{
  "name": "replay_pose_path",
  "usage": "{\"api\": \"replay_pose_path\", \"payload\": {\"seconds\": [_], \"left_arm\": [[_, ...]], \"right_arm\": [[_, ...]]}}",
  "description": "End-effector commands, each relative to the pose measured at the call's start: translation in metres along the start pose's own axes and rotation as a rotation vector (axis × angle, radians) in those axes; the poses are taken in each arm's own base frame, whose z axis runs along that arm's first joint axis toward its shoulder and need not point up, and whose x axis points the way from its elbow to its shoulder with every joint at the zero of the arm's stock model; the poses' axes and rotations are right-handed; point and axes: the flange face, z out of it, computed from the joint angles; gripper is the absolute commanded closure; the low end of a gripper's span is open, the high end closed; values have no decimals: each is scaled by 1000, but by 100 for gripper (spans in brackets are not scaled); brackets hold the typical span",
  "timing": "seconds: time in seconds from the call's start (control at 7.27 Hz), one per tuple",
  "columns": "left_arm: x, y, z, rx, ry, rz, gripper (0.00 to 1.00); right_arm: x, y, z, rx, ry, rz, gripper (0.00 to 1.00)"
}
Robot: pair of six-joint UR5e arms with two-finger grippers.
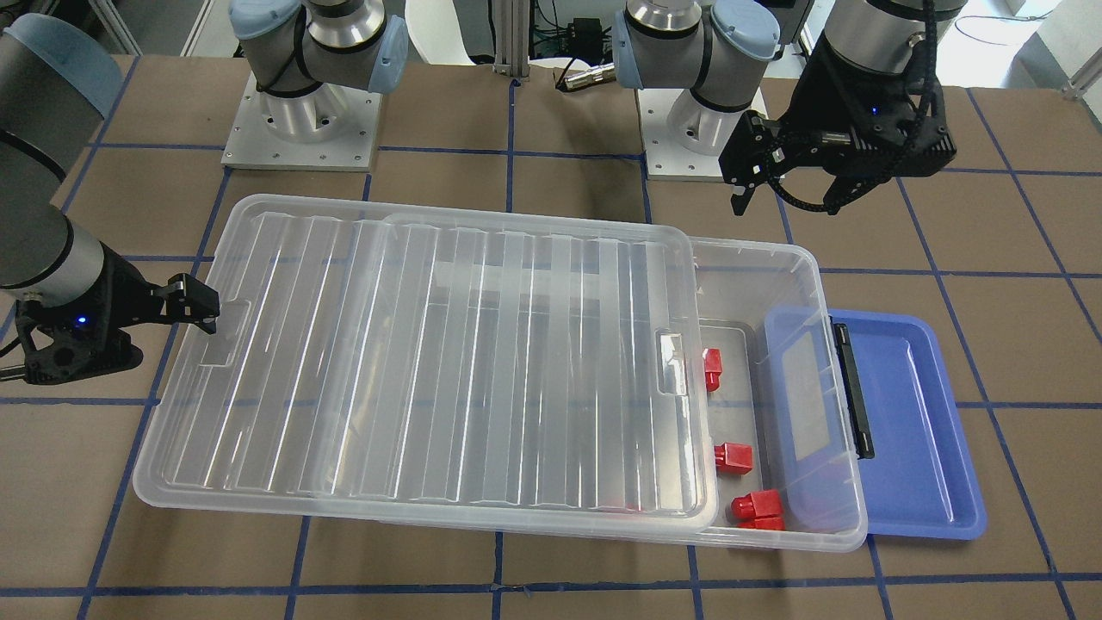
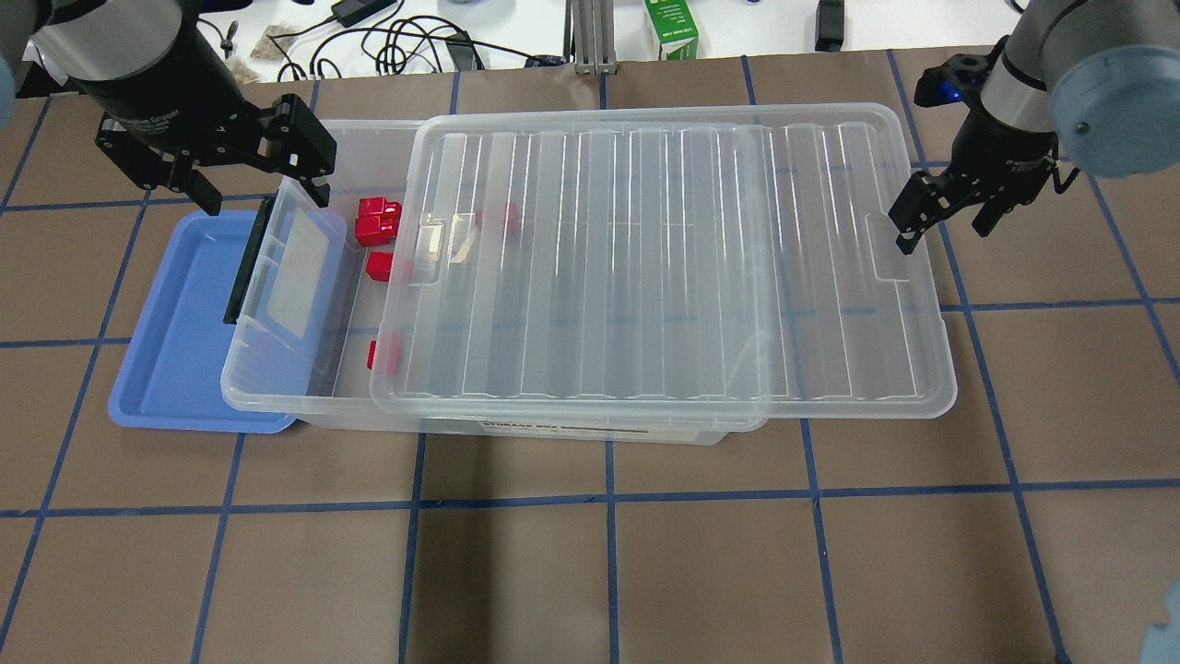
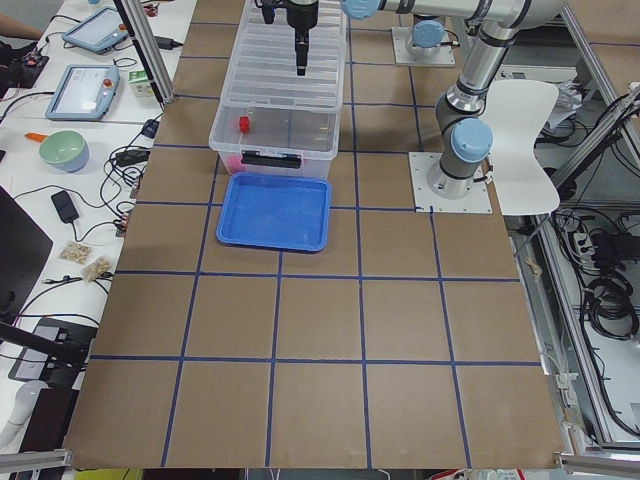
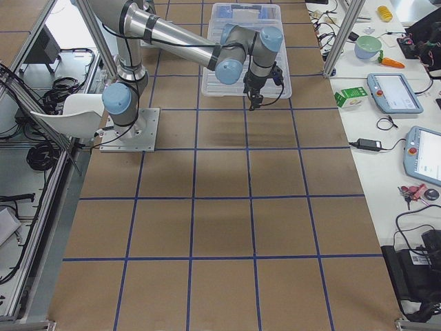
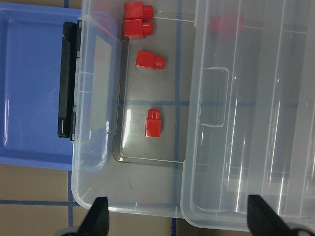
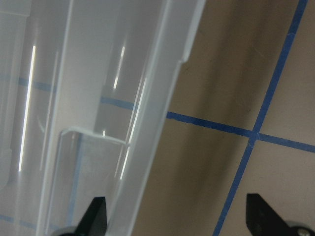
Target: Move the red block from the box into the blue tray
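Evidently nothing has been delivered: from across the table the blue tray [image 1: 921, 413] lies bare, tucked partly under the right end of the box [image 1: 809, 267]. The lid [image 1: 430, 362] sits offset to the left, uncovering a strip of floor where a red block [image 1: 713, 368] and others like it lie. The left gripper [image 1: 788, 202] hangs spread and empty over the table beyond the box's far right corner, and the right gripper [image 1: 205, 308] sits at the lid's left end.

From overhead, five blocks show in the box, one of them under the lid. Both grippers are parted and hold nothing. Whether the right one touches the lid cannot be told.

From the table's ends the tray again shows bare, and the grippers are too small to judge.

On the left wrist camera, fingers [image 5: 98, 219] stand wide apart over the box's near rim, with the blocks untouched beyond them.

On the right wrist camera, fingers [image 6: 96, 216] stand apart with the lid's rim running beside one, unclamped.

The pick, carry and release all look still to come
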Motion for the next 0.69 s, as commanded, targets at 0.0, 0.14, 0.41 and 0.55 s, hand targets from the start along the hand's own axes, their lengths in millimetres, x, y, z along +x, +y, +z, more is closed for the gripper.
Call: {"api": "replay_pose_path", "payload": {"seconds": [0.0, 0.14, 0.41, 0.55], "left_arm": [[0, 0, 0, -1, 1, 0, 0], [0, 0, 0, -1, 1, 0, 0], [0, 0, 0, -1, 1, 0, 0], [0, 0, 0, -1, 1, 0, 0]], "right_arm": [[9, 2, 0, -2, 6, -18, 0], [13, 3, -1, -1, 3, -10, 0], [21, 5, 1, -2, 2, -35, 0], [23, 5, 0, -6, 12, -36, 0]]}}
